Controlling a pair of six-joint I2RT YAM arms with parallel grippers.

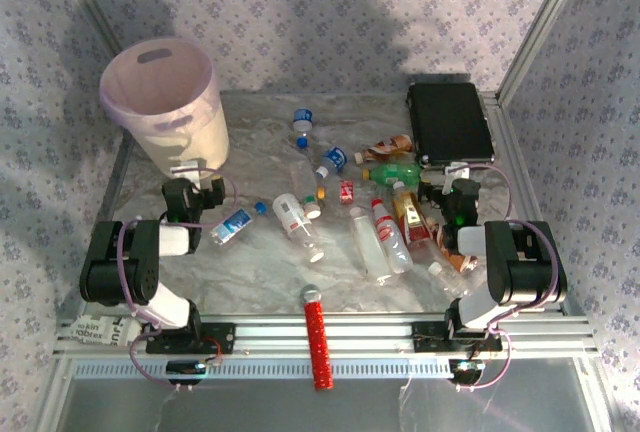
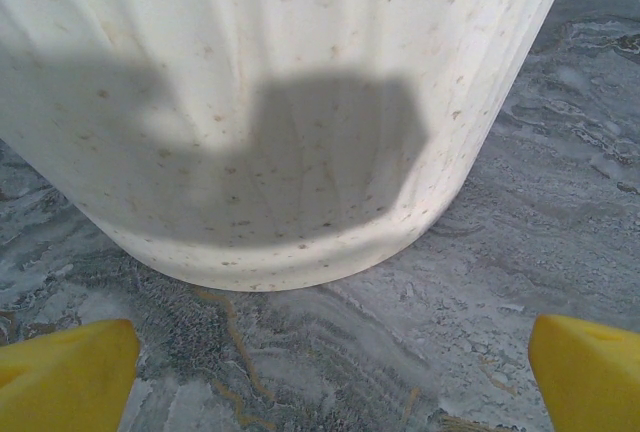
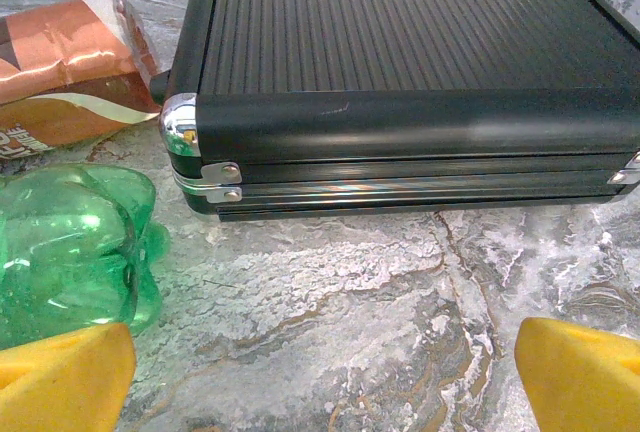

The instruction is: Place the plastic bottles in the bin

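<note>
Progress: nil, by appearance. Plastic bottles (image 1: 372, 242): about a dozen, all lying on the surface (image 1: 262, 277) right of the bin (image 1: 195, 137); none seen inside it. Left claw (image 2: 325, 372): wide apart, empty, at the bin's base. Right claw (image 3: 320, 372): wide apart, empty, far right of the bin, facing the black case (image 3: 400, 42).

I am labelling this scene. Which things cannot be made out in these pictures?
- Bin floor: top view, hidden by its own wall; left wrist view, rim cut off by the top edge.
- Green bottle: right wrist view, all but its base beyond the left edge.
- Brown-labelled bottle: same view, same edge.
- Black case: same view, far end beyond the top edge.
- Bottle labels: top view, too small to read.
</note>
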